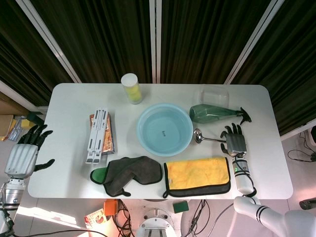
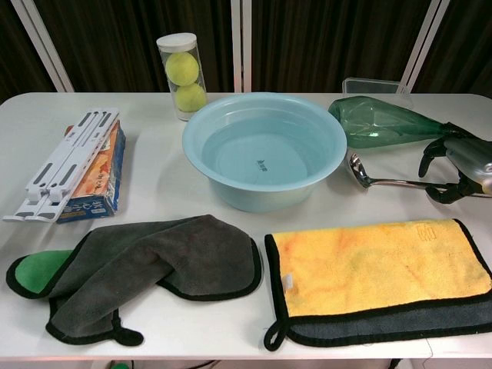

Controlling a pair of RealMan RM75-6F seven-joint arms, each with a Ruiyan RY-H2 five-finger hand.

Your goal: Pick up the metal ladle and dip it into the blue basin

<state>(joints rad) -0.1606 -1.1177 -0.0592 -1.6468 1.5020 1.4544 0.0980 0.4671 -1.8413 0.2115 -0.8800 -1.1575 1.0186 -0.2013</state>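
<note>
Your right hand [image 1: 235, 141]: silver-grey metal back, black fingers | your right forearm [image 1: 241, 177]: white casing, black bands, small green light near the wrist | your left hand [image 1: 22, 156]: same silver back, black fingers and thumb | your left forearm [image 1: 9, 197]: white and grey, black bands.
</note>
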